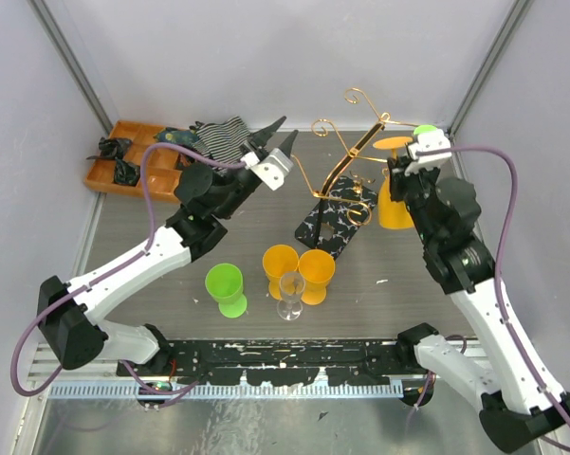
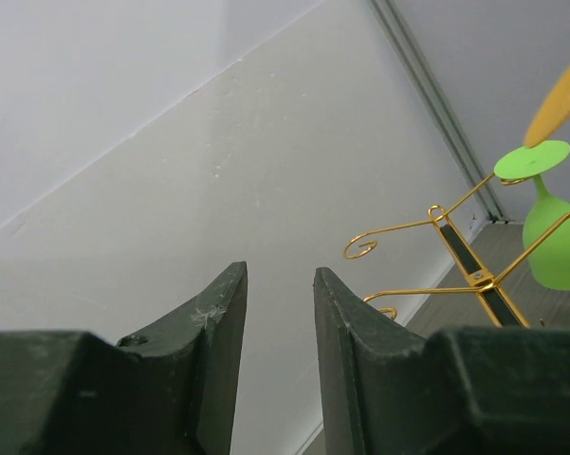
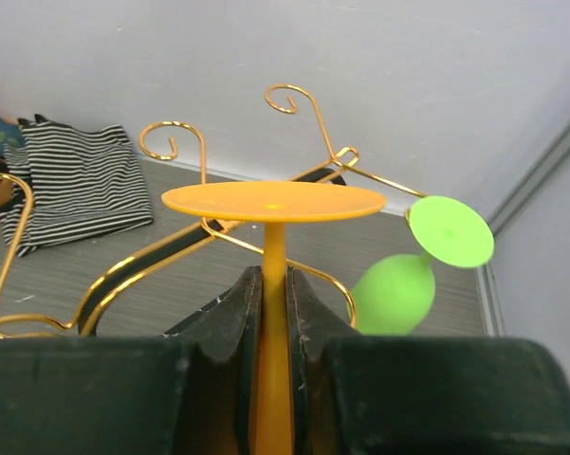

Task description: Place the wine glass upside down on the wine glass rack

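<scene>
Right end effector [image 3: 273, 284] clamps the stem of an inverted orange wine glass [image 3: 273, 201]; gold wine glass rack [image 3: 344, 157] just behind, green glass [image 3: 391, 294] at its right.

Bright, even, diffuse light in all 3 views, no hard beam; pale walls read faintly lilac. Top view: sharp thru-out, only soft short shadows on the grey wood-grain table [image 1: 275, 223], e.g. under the standing green plastic goblet [image 1: 225, 282]; tiny glints on the gold wire wine glass rack [image 1: 346, 161]. Left wrist view: left gripper [image 2: 280, 280] close to lens, dark, little detail; wall behind flat, low contrast. Right wrist view: orange plastic wine glass [image 3: 273, 201] has a crisp foot, stem softer nr lens; hanging green plastic glass [image 3: 394, 294] oversaturated, almost glowing.
</scene>
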You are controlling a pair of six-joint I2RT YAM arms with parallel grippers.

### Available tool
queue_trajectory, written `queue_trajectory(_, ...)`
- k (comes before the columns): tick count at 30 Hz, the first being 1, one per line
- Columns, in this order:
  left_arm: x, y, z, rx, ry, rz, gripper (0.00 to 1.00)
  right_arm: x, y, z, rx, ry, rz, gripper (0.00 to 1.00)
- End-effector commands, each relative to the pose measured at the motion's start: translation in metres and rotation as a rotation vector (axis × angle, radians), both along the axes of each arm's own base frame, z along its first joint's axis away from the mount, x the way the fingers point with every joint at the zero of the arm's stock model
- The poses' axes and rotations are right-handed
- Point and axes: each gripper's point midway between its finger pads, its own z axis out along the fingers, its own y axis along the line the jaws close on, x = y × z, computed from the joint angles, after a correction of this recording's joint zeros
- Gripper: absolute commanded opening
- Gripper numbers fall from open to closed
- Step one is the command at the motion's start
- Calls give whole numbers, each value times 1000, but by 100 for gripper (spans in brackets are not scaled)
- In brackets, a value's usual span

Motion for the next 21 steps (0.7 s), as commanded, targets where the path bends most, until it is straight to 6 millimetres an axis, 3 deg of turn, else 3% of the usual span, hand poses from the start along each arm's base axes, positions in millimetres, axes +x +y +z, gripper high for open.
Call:
queue_trajectory(1,-1,16,13,-70,0,12,41,-13,-21,19,86,-149,-89,1)
queue_trajectory(11,3,20,9,-79,14,7,41,-32,-23,-15,173,-271,-59,1)
queue_trajectory(21,10,33,8,-107,23,24,41,-18,-13,-62,215,-260,-42,1)
